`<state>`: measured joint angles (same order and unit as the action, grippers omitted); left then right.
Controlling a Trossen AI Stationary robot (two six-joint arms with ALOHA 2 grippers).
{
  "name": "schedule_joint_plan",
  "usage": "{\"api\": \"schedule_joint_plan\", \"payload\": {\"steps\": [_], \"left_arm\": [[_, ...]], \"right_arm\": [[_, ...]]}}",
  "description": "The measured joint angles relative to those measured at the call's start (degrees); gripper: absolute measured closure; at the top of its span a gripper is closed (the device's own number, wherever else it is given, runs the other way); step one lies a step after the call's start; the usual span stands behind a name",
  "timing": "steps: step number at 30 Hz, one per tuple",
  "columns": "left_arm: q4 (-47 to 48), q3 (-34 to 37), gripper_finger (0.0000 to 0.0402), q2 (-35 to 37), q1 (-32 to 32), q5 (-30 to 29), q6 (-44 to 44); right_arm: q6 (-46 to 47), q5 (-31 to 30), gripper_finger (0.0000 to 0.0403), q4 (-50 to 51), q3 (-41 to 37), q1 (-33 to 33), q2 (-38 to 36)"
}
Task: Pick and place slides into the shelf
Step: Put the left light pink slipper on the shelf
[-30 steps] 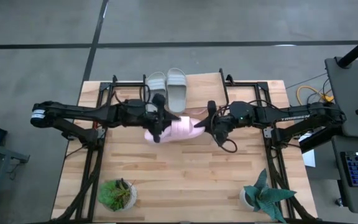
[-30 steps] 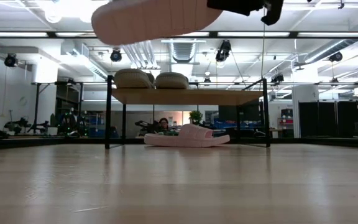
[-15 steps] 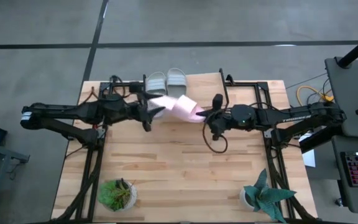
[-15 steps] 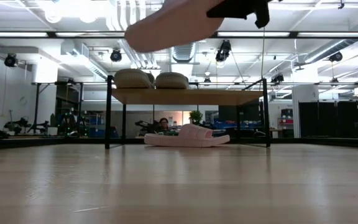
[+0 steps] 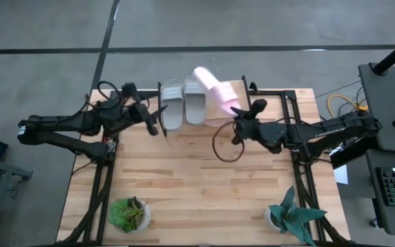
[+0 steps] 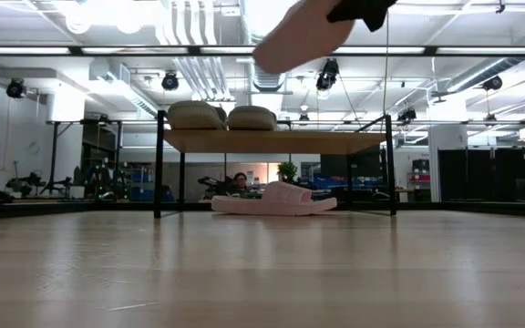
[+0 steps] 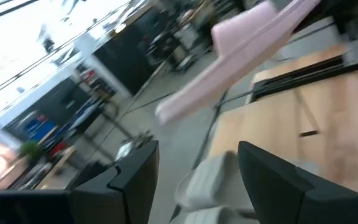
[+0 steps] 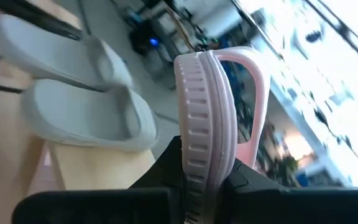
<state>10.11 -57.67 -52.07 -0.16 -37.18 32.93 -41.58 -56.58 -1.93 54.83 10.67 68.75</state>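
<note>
The big wooden table (image 5: 204, 185) fills the high view, and at its far edge stands the shelf (image 5: 214, 113), plank top on thin black legs. From the low view the shelf (image 6: 276, 141) is level and square to the camera. Two potted plants sit at the near edge – a bushy green one (image 5: 129, 214) on the left side and a spiky teal one (image 5: 290, 216) on the right.

Both arms reach in toward the shelf. The right gripper (image 5: 237, 118) is clenched on a pink slide (image 5: 214, 88), which it holds up in the air over the right end of the shelf top, the free end slanting away past the far edge. In the right wrist view the ribbed edge of the pink slide (image 8: 207, 118) sits pinched between the dark fingers. In the low view it hangs high above the shelf (image 6: 303, 36), clear of the plank.

The left gripper (image 5: 158, 120) is released, jaws spread and nothing in them – it sits just left of the grey pair (image 5: 184, 101), which rests side by side on the shelf top. Its fingers (image 7: 135, 180) stand well apart in the left wrist view.

Under the shelf, a second pink slide (image 6: 276, 199) lies flat on the table between the legs.
</note>
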Motion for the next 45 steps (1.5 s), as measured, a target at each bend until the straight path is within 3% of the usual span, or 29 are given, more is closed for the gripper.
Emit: {"api": "schedule_joint_plan", "payload": {"steps": [6,12,16,20,27,30,33,45], "left_arm": [[0.0,0.0,0.0198,-0.1,0.0,-7.0,-1.2],[0.5,0.1,0.0198,-0.6,0.0,-8.4,-1.1],[1.4,0.1,0.0198,-0.7,0.0,-8.7,-1.1],[1.7,0.1,0.0198,-0.7,0.0,-10.3,-1.2],[2.9,0.1,0.0198,-0.3,0.0,-12.6,-1.2],[3.0,0.1,0.0198,-0.1,0.0,-12.8,-1.2],[3.0,0.1,0.0198,-0.2,0.0,-12.8,-1.2],[2.9,2.2,0.0198,0.1,0.0,-12.8,-1.2]], "right_arm": [[9.0,-6.3,0.0379,0.5,-0.4,0.1,0.6],[13.1,-16.3,0.0379,2.1,-0.6,0.1,5.2],[12.7,-18.4,0.0379,2.2,-0.6,0.0,9.2],[15.1,-18.5,0.0379,4.4,-0.8,-1.1,12.3],[31.5,-17.6,0.0379,20.1,-0.9,-4.6,14.5],[35.1,-13.1,0.0379,22.4,-0.9,-5.7,14.5],[35.6,-10.3,0.0379,22.6,-1.2,-6.5,14.8],[34.1,-12.5,0.0379,22.7,-1.7,-8.1,14.7]]}}
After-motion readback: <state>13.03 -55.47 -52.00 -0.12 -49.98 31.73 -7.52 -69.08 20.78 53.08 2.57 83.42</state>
